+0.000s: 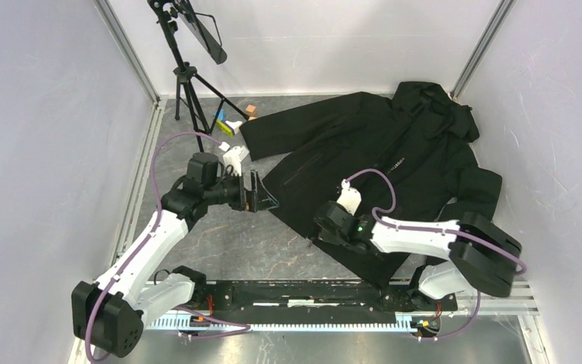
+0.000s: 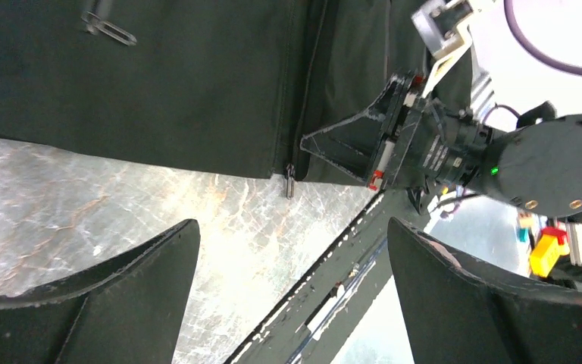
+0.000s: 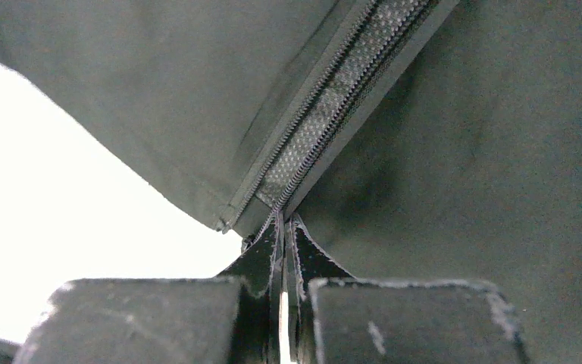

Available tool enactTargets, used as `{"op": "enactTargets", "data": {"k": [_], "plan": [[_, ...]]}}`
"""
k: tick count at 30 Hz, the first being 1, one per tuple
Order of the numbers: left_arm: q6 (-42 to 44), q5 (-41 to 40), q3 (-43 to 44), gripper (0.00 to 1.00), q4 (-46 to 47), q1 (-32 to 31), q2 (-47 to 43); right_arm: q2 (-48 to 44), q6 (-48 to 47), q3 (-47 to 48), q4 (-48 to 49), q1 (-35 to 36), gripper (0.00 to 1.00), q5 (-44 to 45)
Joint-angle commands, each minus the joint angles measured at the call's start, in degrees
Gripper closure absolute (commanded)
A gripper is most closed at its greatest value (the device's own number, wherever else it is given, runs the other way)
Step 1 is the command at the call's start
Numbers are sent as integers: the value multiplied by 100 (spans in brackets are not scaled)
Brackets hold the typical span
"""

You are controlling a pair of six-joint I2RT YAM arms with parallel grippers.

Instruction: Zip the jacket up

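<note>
Jacket (image 1: 394,152) lies spread on the bench (image 1: 250,246), toward the far right corner. Right gripper (image 3: 284,231) is pinched tight on the hem at the zipper's foot, anchoring it. Left gripper (image 2: 294,227) hangs spread wide facing the zipper pull (image 2: 289,182); next, I'd say, it must close on that small tab.

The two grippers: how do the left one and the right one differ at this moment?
The left gripper is open, fingers spread wide; the right gripper is shut, fingers pressed together. The left gripper holds nothing, beside the jacket over the table; the right gripper pinches the jacket's bottom edge at the zipper. Both have two black fingers and point at that edge.
</note>
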Motion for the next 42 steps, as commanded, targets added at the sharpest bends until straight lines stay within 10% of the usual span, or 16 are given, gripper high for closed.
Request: {"op": "enactTargets", "data": {"k": [1,5,23,42], "plan": [[-736,125,-336,4,874,-403,107,-894,-1333,-1045,2252,34,100,-155],[-1666,-8,-882,18,2196,-853,370,-1710,-2540,-2562,4796,22,100,-554],[-2491,-248,-411,52,4518,-2248,3107,-1836,-3311,-4422,7862,-193,100,-1140],[-3156,275,-1281,45,6403,-2336,3251,-1701,-3145,-4987,8802,-566,100,-1515]]}}
